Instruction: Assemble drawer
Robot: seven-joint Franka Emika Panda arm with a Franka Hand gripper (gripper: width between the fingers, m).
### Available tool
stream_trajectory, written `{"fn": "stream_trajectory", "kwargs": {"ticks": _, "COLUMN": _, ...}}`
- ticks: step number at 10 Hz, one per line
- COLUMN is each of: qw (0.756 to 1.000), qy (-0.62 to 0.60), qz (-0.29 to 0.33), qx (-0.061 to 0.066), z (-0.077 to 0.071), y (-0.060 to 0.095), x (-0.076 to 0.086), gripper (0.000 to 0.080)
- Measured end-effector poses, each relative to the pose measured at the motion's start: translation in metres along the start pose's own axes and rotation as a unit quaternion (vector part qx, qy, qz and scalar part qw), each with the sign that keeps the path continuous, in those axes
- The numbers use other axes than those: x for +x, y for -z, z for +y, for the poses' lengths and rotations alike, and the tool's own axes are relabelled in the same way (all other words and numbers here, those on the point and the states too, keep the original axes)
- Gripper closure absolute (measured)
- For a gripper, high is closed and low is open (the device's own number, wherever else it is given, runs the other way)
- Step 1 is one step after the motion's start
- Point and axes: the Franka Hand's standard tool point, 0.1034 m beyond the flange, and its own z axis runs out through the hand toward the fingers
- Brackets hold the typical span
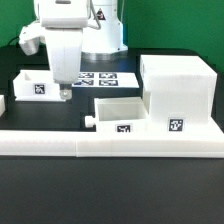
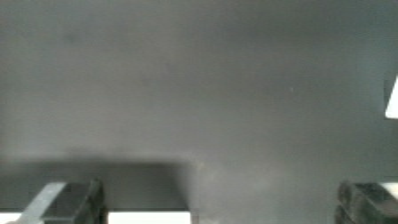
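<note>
While arm pts straight down nr tray at exterior view's left, end effector wide, empty, abv table.

– What lies on the dark table?
– The marker board, flat, toward the back.
– And nearer the camera?
– A long low white wall runs across the exterior view.

Casing and tray look smooth white plastic (table matt black).
</note>
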Motion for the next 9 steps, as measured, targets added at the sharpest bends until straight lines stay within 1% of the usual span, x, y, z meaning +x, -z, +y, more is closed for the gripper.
{"fn": "stream_trajectory", "kwargs": {"ticks": 2, "qw": 1.0, "qy": -0.009, "qz": 0.007, "qx": 0.009, "z": 0.0, "y": -0.011, "x": 0.017, "gripper": 0.0151}}
{"fn": "stream_trajectory", "kwargs": {"ticks": 3, "qw": 1.0, "qy": -0.018, "qz": 0.01, "qx": 0.012, "z": 0.001, "y": -0.016, "x": 0.024, "gripper": 0.0151}}
{"fn": "stream_trajectory", "kwargs": {"ticks": 4, "qw": 1.0, "qy": -0.025, "qz": 0.012, "qx": 0.012, "z": 0.005, "y": -0.017, "x": 0.03, "gripper": 0.0151}}
{"fn": "stream_trajectory", "kwargs": {"ticks": 5, "qw": 0.999, "qy": -0.034, "qz": 0.014, "qx": 0.01, "z": 0.011, "y": -0.017, "x": 0.036, "gripper": 0.0151}}
{"fn": "stream_trajectory", "kwargs": {"ticks": 6, "qw": 0.999, "qy": -0.047, "qz": 0.015, "qx": 0.005, "z": 0.022, "y": -0.013, "x": 0.043, "gripper": 0.0151}}
{"fn": "stream_trajectory", "kwargs": {"ticks": 8, "qw": 0.997, "qy": -0.073, "qz": 0.015, "qx": 0.008, "z": 0.039, "y": -0.003, "x": 0.052, "gripper": 0.0151}}
{"fn": "stream_trajectory", "kwargs": {"ticks": 9, "qw": 0.996, "qy": -0.093, "qz": 0.014, "qx": 0.004, "z": 0.047, "y": 0.002, "x": 0.057, "gripper": 0.0151}}
